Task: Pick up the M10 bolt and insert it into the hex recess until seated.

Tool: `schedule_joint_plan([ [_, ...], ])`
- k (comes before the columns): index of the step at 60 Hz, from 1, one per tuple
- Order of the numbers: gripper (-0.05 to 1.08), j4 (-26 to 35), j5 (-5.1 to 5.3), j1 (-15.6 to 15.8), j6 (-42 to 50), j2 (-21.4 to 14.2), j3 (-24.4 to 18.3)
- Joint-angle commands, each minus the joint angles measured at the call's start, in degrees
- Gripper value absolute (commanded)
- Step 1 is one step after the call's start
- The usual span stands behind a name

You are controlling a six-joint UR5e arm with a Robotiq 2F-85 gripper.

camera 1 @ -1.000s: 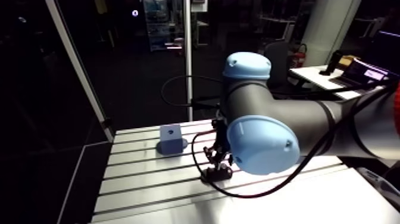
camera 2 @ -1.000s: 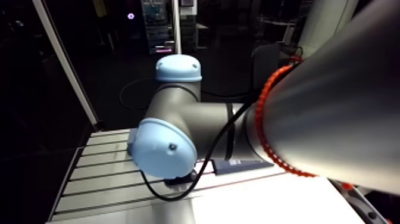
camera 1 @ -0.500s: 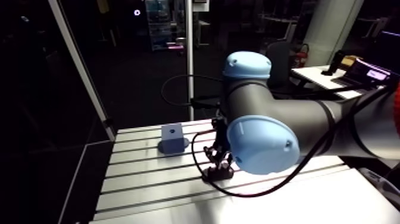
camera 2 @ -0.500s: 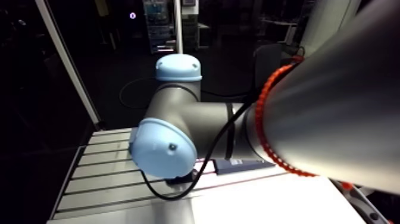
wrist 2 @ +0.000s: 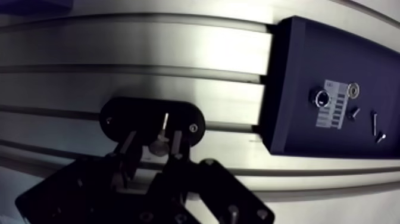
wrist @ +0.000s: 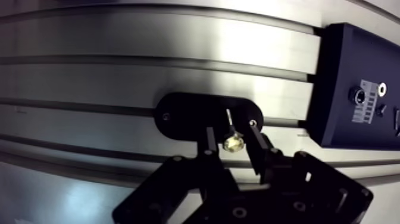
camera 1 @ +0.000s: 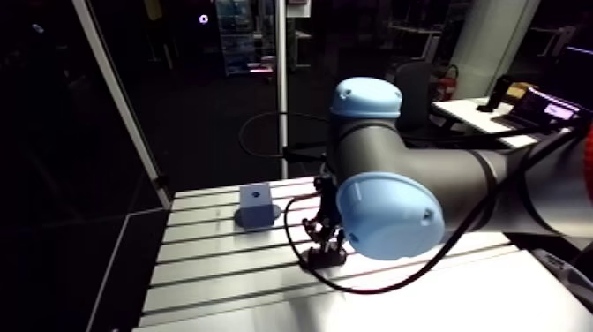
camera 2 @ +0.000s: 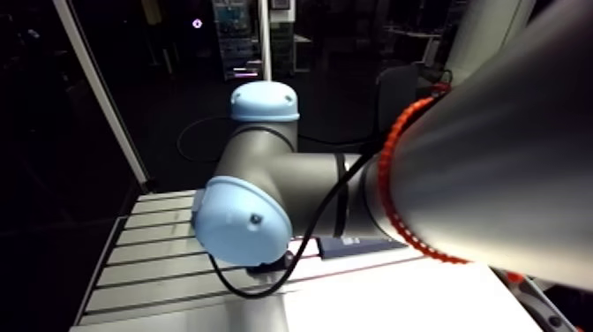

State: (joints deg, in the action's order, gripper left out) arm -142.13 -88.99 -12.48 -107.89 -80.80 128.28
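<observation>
One bolt (wrist: 233,143) within tool (wrist: 231,128), seemingly ungripped.

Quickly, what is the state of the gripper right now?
Gripper: open; the M10 bolt stands between its fingers, with a gap showing, not clamped.

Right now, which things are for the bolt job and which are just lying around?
For the job: bolt in the black holder; pincer at the bolt; grey block with a hole, probably the recess.
Lying about: dark plate beside the holder; washer and small screws on it.
</observation>
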Motion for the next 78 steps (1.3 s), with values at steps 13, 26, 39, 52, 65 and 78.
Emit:
schedule_joint_plan([
  [13, 0.62, -0.03, -0.08, 0.00, 0.00, -0.01, 0.09],
  [26, 0.64, -0.04, -0.17, 0.00, 0.00, -0.01, 0.09],
  [39, 0.65, -0.04, -0.17, 0.00, 0.00, -0.01, 0.09],
  [52, 0.66, -0.04, -0.17, 0.00, 0.00, 0.07, 0.02],
  [65, 0.66, -0.04, -0.17, -0.09, 0.00, 0.08, 0.01],
  [78, 0.67, -0.04, -0.26, -0.09, -0.08, 0.08, 0.01],
])
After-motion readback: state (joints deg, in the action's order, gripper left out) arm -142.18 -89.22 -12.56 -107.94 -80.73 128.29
